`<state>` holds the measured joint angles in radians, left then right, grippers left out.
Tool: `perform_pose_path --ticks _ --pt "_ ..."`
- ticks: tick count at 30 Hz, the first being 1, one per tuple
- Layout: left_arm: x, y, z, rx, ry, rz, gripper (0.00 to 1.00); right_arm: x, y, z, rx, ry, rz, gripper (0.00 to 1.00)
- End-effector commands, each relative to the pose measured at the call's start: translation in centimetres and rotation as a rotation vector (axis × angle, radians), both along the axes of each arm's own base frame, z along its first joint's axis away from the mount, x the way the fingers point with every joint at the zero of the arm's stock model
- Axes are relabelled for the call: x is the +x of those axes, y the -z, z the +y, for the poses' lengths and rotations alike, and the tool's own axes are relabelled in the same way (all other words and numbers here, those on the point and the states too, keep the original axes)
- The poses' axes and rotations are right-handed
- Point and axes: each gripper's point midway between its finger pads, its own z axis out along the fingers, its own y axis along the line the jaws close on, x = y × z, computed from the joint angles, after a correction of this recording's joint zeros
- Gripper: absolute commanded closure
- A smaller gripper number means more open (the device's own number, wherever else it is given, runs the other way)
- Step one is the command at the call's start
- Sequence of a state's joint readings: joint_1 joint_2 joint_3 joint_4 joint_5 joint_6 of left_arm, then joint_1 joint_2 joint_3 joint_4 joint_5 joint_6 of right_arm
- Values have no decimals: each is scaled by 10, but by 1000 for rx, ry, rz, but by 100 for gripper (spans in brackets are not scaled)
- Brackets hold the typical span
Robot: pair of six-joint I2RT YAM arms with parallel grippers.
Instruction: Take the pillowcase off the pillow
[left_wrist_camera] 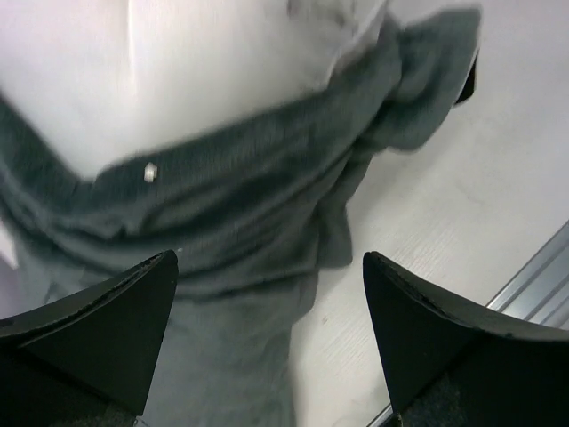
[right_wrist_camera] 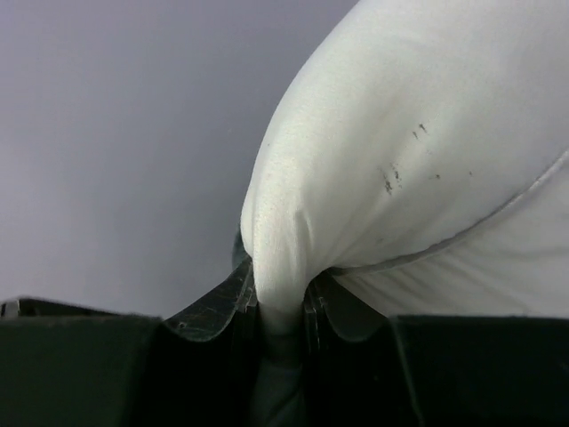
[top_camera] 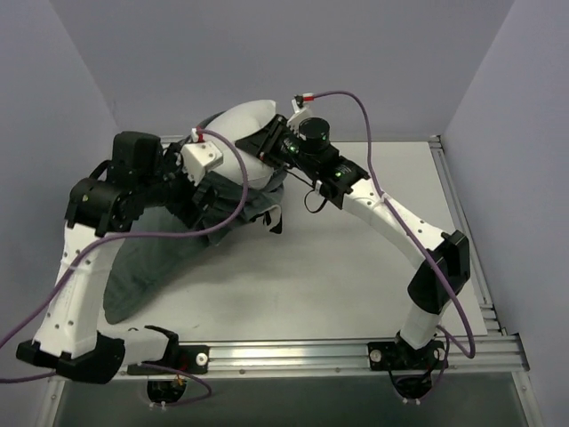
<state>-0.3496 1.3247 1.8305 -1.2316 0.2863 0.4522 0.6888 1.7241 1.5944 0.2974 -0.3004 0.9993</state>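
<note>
The white pillow [top_camera: 242, 123] is lifted at the back of the table. My right gripper [top_camera: 266, 148] is shut on a pinched fold of it, and the fold is clamped between the jaws in the right wrist view [right_wrist_camera: 283, 298]. The pillowcase [top_camera: 147, 267] shows its grey-green face and a little of its pale inside. It bunches round the pillow's lower end and trails down to the table at the left front. My left gripper [top_camera: 197, 197] is open and holds nothing. It hovers just above the bunched pillowcase [left_wrist_camera: 249, 187], with the pillow [left_wrist_camera: 213, 71] beyond it.
The white table [top_camera: 338, 267] stretches right of the cloth. An aluminium rail [top_camera: 293, 351] runs along the near edge and shows in the left wrist view [left_wrist_camera: 533, 276]. Grey walls close in at the back and sides. Purple cables [top_camera: 369, 133] loop over both arms.
</note>
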Motion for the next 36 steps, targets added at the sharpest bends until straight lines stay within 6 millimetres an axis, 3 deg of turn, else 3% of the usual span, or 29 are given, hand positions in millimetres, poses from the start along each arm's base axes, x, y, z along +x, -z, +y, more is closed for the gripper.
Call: perform_pose_path --ticks 1,3,4,8,13,15,21,23,31,35,36 --pt "-26 -5 37 108 -62 -81 6 -9 -141 -29 221 118 -225 100" --pt "-26 7 48 156 -95 -95 6 -11 -153 -27 259 136 -226 100" --pt "-30 28 53 193 -92 -68 6 -13 -159 -26 274 139 -230 100" --pt "-27 61 68 254 -142 -71 6 -18 -174 -22 278 180 -238 100" --pt "-40 75 69 200 -157 -85 6 -9 -194 -41 280 298 -248 100" --pt "-46 82 54 132 -126 -49 6 -9 -196 -39 282 310 -247 100" --pt "-48 52 14 -6 -74 -44 6 -3 -203 -43 302 392 -228 100" --pt "-39 47 5 -29 -86 -54 6 -2 -202 -40 304 411 -226 100" --pt "-3 49 -42 61 -121 -152 6 4 -207 -44 334 487 -221 100" --pt "22 56 -41 184 -183 -272 2 2 -211 -49 341 504 -223 100" --pt "26 54 -39 209 -184 -304 15 1 -211 -50 339 504 -222 100"
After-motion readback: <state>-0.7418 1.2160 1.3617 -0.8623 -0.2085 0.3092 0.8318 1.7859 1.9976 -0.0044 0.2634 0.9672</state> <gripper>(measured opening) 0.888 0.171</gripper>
